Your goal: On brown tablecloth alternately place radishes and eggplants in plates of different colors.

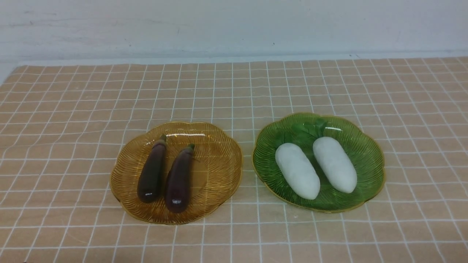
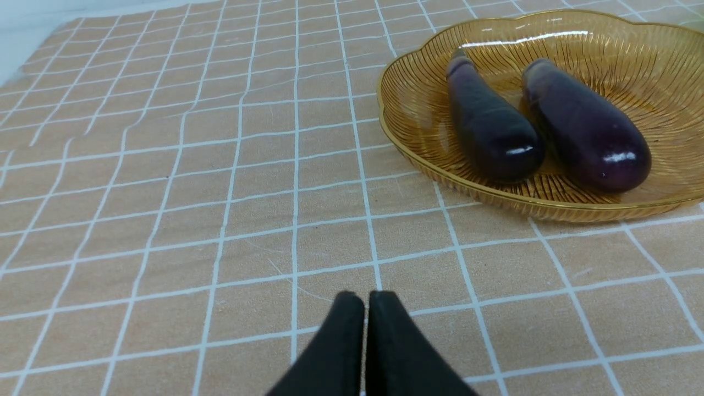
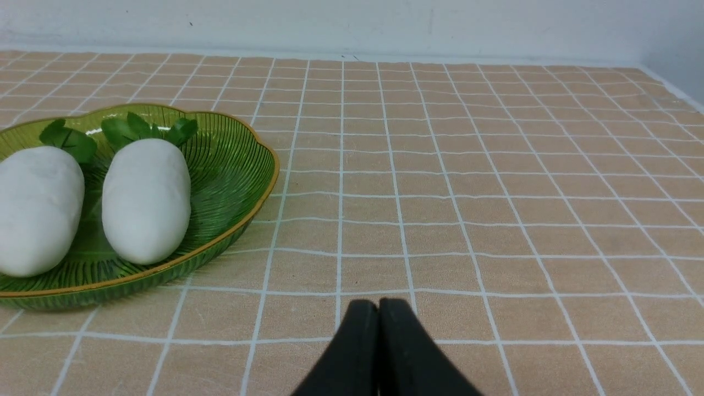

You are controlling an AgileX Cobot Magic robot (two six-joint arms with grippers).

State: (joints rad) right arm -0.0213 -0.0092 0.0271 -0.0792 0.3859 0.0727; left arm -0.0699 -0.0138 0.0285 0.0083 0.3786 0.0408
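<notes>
Radishes first: two smooth white oblong toy radishes with green leafy tops, one point(image 1: 297, 170) beside the other point(image 1: 335, 164), lie side by side in the translucent ribbed green plate with a gold rim point(image 1: 369, 149), leaves pointing toward twelve o'clock. Just at nine o'clock of it, close but not touching, sits the matching amber-yellow ribbed plate point(image 1: 219, 160), and in it two slender glossy dark purple toy eggplants, one point(image 1: 152, 172) next to the other point(image 1: 179, 179), stem caps also toward twelve o'clock. Both plates rest on the light tan-brown tablecloth with a grid of thin white lines point(image 1: 73, 109), slightly wrinkled toward nine o'clock. A pale wall point(image 1: 234, 25) closes the scene at twelve o'clock. The black left gripper point(image 2: 366, 300) hovers over bare cloth near the amber plate, jaws pressed together, holding nothing. The black right gripper point(image 3: 378, 308) does likewise near the green plate, jaws together and empty. Nothing lies between either gripper and its plate.
</notes>
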